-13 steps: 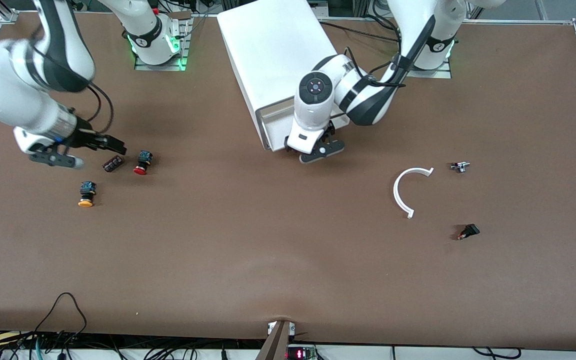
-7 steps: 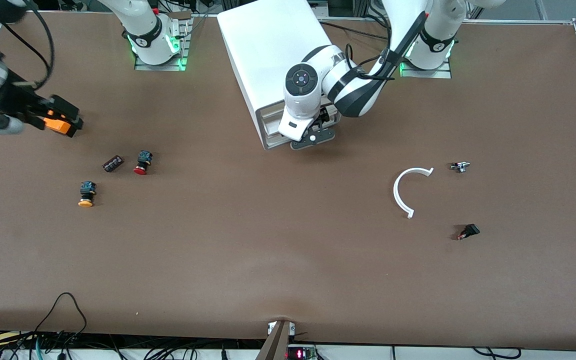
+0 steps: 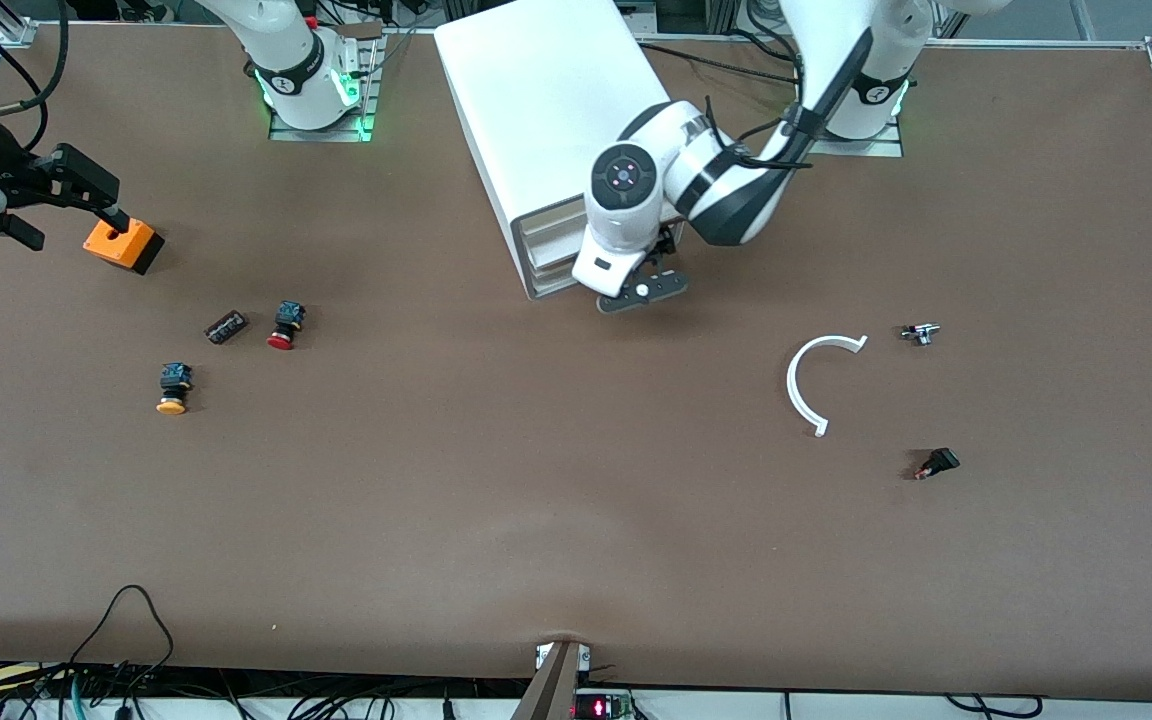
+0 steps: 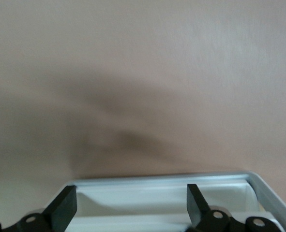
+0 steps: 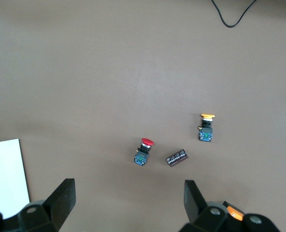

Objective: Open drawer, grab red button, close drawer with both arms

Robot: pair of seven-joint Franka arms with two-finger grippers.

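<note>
The white cabinet stands between the two arm bases. Its drawer faces the front camera. My left gripper hangs open at the drawer's front. In the left wrist view the left gripper has the drawer's white rim and a strip of its inside between the spread fingers, touching nothing. The red-capped button lies on its side toward the right arm's end, also seen as the red button. My right gripper is open and empty over the table by an orange box, away from the button; in its own view the right gripper holds nothing.
An orange box with a hole sits under the right gripper's fingertip. A yellow-capped button and a small dark part lie near the red button. A white curved piece and two small parts lie toward the left arm's end.
The right arm has swung away from the buttons toward its end of the table, uncovering the orange box. The left gripper moved in against the drawer, then back out a little.
</note>
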